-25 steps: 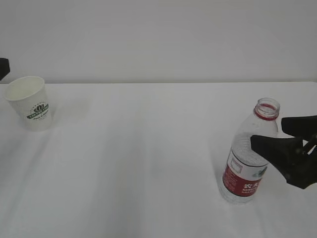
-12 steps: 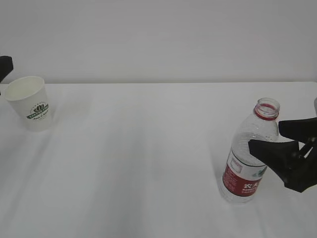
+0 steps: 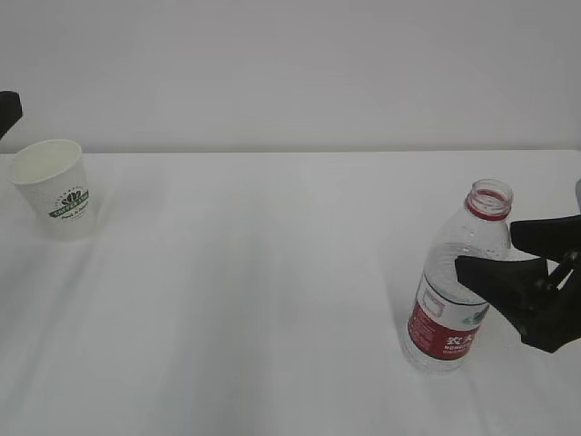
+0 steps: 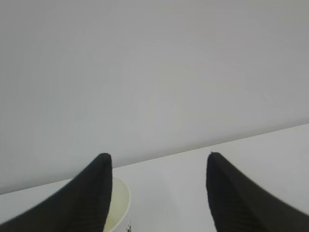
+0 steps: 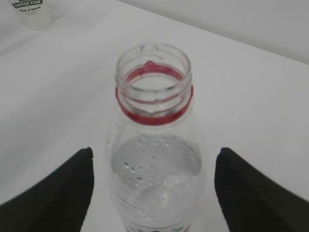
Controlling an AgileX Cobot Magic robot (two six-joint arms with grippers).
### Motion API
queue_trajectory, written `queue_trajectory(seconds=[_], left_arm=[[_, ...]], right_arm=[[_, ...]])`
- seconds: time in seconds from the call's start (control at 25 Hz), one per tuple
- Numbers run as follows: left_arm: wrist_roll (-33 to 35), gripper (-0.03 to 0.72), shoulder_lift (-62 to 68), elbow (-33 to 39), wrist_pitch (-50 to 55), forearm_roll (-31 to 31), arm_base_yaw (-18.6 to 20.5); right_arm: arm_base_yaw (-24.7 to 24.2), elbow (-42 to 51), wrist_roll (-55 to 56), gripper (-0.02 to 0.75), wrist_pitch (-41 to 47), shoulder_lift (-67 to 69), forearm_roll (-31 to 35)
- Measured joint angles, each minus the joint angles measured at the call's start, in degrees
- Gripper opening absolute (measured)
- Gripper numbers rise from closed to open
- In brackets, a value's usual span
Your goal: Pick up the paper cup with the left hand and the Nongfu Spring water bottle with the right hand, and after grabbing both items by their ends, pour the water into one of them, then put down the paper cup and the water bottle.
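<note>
Barely anything has shifted over the last second, which suggests both arms are pausing in position just ahead of their grasps. Taking the table [image 3: 272,272] as the landmark: near its right edge stands the water bottle [image 3: 454,282], upright, cap off, red label low on its body, partly filled with water [image 5: 154,169]. The right hand [image 3: 508,263] has barely moved at the table's right side compared with a second ago and now holds steady; its claw is spread wide, one finger on each side of the bottle's upper body, and the wrist view shows clear gaps on both sides, so nothing is pinched yet.

At the table's far left corner sits the paper cup [image 3: 56,189], upright and unmoved. The left hand [image 4: 157,193] is barely visible in the outside view, just a dark tip at the frame's edge that has risen slightly. From its wrist camera the claw is spread, with the cup's rim partly behind the left finger [image 4: 87,193], so it looks off-centre rather than straddled.

Neither item is lifted; closing on the bottle looks ready, while the cup likely needs realignment first.
</note>
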Motion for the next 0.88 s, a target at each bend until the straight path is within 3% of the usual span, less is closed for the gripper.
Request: queue_trajectory(seconds=[0.36, 0.56, 0.88], left_arm=[[0.0, 0.451, 0.0, 0.0, 0.0, 0.0, 0.0], [0.0, 0.451, 0.0, 0.0, 0.0, 0.1, 0.0], [0.0, 0.451, 0.0, 0.0, -1.6, 0.6, 0.0]], right_arm=[[0.0, 0.0, 0.0, 0.587, -0.6, 0.0, 0.0], [0.0, 0.0, -5.8, 0.587, -8.2, 0.0, 0.1], [0.0, 1.6, -10.6, 0.587, -13.5, 0.1, 6.7]])
